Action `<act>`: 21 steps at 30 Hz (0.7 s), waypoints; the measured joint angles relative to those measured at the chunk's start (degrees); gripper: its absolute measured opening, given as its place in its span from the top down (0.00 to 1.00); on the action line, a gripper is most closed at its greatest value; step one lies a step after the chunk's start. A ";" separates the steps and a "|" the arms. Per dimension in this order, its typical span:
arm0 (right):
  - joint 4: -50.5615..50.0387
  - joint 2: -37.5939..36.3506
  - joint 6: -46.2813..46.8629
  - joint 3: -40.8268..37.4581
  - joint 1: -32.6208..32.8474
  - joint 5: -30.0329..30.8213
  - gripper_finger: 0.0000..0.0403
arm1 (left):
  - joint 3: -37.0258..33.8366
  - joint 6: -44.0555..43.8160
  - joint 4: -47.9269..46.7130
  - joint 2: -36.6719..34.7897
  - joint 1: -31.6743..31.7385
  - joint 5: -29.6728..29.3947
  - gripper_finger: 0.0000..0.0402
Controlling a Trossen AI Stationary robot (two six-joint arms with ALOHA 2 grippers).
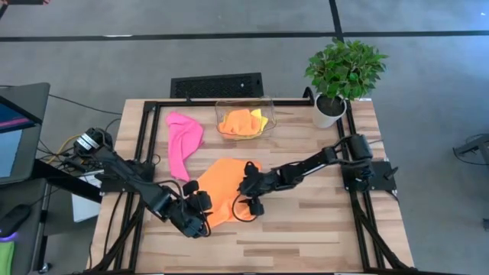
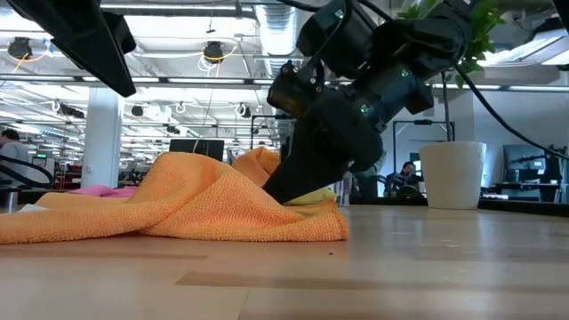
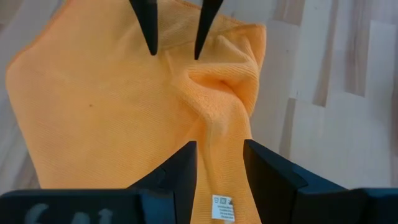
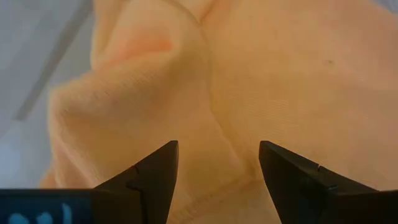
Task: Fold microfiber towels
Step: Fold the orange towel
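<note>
Holding nothing, open well above the orange towel point(image 3: 124, 106), the left pincer point(image 3: 219, 171) hangs at about 7 o'clock over the desk point(image 1: 321, 229), near the front edge. Its two dark fingers point(image 3: 183, 168) are close together with the cloth and its small white tag point(image 3: 222, 208) well below them. From above, this pincer point(image 1: 200, 210) is at the left side of the same towel point(image 1: 225, 187).

At the middle of the desk, the right pincer point(image 1: 250, 191) comes in from 3 o'clock and hangs just over the right side of the orange towel. Its fingers point(image 4: 155, 171) are wide apart, with soft cloth point(image 4: 249, 81) under them and nothing gripped. From the low view the towel point(image 2: 178, 209) lies in a bumpy heap on the wood, and the dark right arm point(image 2: 356, 98) leans down onto its far side.

Farther back, at about 10 o'clock, the pink towel point(image 1: 183, 141) lies crumpled on the desk, just beside the orange one.

At 12 o'clock near the back edge stands the clear bin point(image 1: 244, 118), with another orange towel point(image 1: 238, 124) and a yellow towel point(image 1: 260, 120) stuffed inside.

At 1 o'clock, in the back corner, a green plant point(image 1: 345, 69) stands in a white pot point(image 1: 328, 111)
</note>
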 joint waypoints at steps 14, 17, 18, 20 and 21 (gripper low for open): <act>-3.27 -0.48 -1.53 0.09 0.26 0.39 0.62 | 0.00 -0.03 -0.04 0.00 0.00 0.05 0.69; -3.24 -0.48 -1.53 0.09 0.24 0.55 0.72 | 0.00 -0.02 -0.04 0.01 0.00 0.07 0.69; -3.25 -0.48 -1.51 0.07 0.22 0.55 0.75 | 0.00 -0.01 -0.04 0.02 0.00 0.07 0.69; -3.31 -0.48 -1.53 0.09 0.15 0.55 0.81 | 0.00 -0.01 -0.04 0.02 0.00 0.08 0.69; -3.29 -0.48 -1.53 0.07 0.15 0.55 0.84 | 0.00 -0.01 -0.04 0.02 0.00 0.09 0.69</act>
